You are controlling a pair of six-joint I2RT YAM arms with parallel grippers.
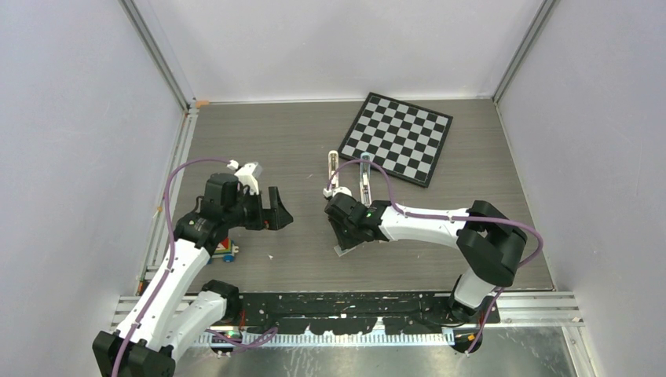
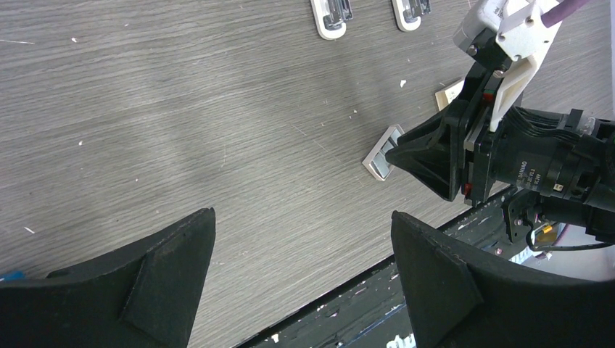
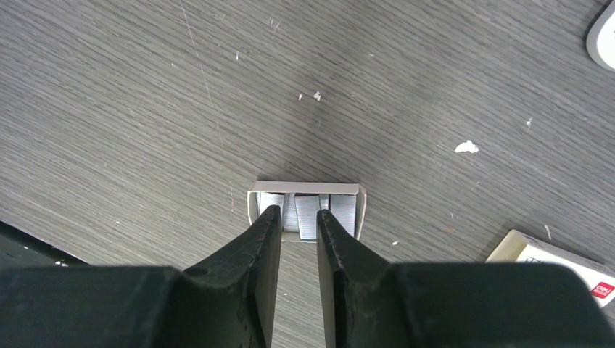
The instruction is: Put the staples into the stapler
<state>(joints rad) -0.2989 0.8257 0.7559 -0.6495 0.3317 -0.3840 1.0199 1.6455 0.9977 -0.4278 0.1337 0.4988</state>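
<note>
The staples (image 3: 308, 214) are silvery blocks in a small white open tray (image 3: 304, 188) on the table, also seen in the top view (image 1: 345, 250) and the left wrist view (image 2: 382, 154). My right gripper (image 3: 297, 212) points down into the tray. Its fingers stand a narrow gap apart, astride a staple block. The white staple box (image 3: 551, 264) with a reddish mark lies just right of it. The stapler shows as two long white-and-silver parts (image 1: 365, 179) (image 1: 333, 166) lying side by side beyond the tray. My left gripper (image 1: 280, 210) hovers wide open and empty to the left (image 2: 302, 212).
A black-and-white chessboard (image 1: 397, 137) lies at the back right. A coloured toy sits by the left arm near the table's front edge. White walls enclose the table on three sides.
</note>
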